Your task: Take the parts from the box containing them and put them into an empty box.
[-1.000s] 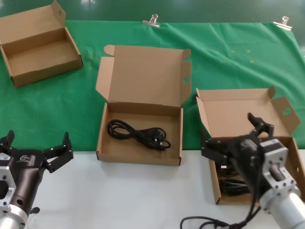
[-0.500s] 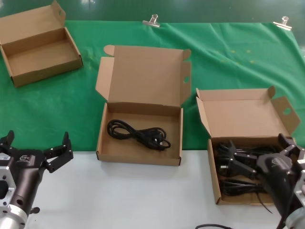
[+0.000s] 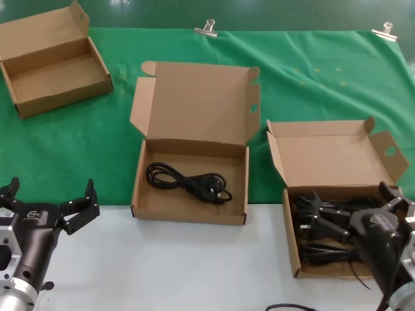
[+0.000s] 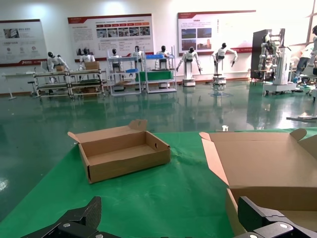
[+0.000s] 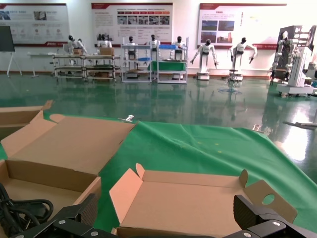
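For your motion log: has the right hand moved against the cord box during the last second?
Yes. The right hand dropped back toward the near edge of the cord box, now open over the cords.

Matt corrugated cardboard boxes, green cloth

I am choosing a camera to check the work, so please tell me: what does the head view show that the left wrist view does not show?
Of the two, only the head view shows the cord lying in the middle box, the right box with its cords, the right gripper open above it, and two metal clips.

Of the two, only the left wrist view shows the hall behind: wall posters, shelves and standing robots.

Both show the green cloth, the far left box, the middle box's lid and the open left gripper.
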{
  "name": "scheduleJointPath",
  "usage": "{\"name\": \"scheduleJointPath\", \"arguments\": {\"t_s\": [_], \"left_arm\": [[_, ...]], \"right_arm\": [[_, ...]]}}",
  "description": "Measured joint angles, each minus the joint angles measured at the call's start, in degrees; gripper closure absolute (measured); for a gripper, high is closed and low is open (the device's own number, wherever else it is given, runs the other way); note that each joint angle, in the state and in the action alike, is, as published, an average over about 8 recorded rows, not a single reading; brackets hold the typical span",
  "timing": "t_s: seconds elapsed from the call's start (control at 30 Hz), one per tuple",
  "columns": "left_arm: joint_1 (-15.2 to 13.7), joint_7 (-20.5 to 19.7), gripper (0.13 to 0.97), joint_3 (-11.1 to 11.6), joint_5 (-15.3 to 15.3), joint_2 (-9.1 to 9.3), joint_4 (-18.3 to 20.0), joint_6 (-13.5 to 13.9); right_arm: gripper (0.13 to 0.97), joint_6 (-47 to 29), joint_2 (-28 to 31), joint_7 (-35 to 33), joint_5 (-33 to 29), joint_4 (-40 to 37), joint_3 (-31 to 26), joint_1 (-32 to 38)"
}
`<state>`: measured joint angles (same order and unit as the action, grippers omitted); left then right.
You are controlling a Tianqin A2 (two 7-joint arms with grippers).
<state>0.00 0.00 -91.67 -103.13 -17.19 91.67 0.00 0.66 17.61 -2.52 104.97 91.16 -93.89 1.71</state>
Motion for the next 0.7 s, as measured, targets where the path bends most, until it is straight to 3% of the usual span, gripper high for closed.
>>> {"name": "scheduleJointPath", "arguments": {"t_s": [0.7], "left_arm": [[0.0, 0.0, 0.132, 0.0, 0.0, 0.00, 0.0, 0.0]], "right_arm": [[0.129, 0.0, 0.0, 0.0, 0.0, 0.0, 0.0, 0.0]]}}
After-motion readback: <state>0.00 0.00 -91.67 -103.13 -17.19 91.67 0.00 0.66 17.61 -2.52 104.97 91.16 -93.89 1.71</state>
